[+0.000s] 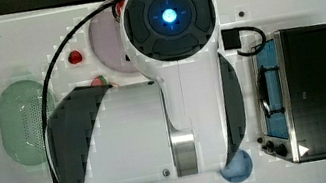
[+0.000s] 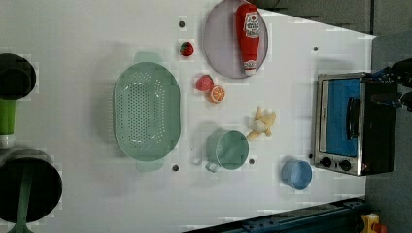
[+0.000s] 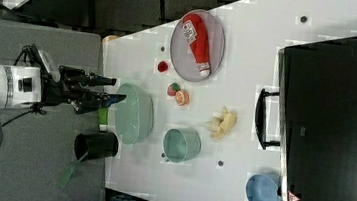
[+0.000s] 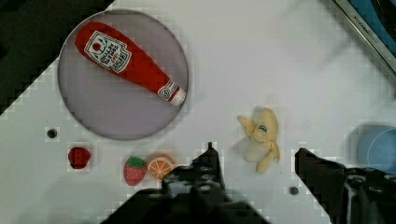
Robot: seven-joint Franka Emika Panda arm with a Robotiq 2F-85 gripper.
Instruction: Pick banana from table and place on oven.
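While the banana (image 4: pixel 260 139) lies untouched on the white desk (image 2: pixel 73 29), the pincer (image 4: pixel 254 161) hangs above it with its two dark fingers (image 4: pixel 205 163) spread apart and nothing between them. Seen from the wrist, the fruit sits just ahead of the gap between the fingertips, slightly nearer one of them, so the coming move looks like a short advance and a descent rather than a sideways reach.

In the left view the banana (image 2: pixel 262 124) rests between the green cup (image 2: pixel 227 149) and the oven (image 2: pixel 354 124), with the orange slice (image 2: pixel 217 94) and a strawberry (image 2: pixel 204 83) towards the left view's upper left and the blue bowl (image 2: pixel 297 174) towards the left view's lower right. Its stubby lobes fan out from one end, and its long axis runs at a slant, roughly pointing from the cup towards the oven.

In the wrist view that axis runs roughly across the line joining the fingertips, so the fingers would close on the narrow width; I judge little or no wrist turn is needed. The oven's black top (image 3: pixel 335 122) is bare, and the banana (image 3: pixel 222 122) lies near the door handle (image 3: pixel 263 118), so the carry afterwards should be short.
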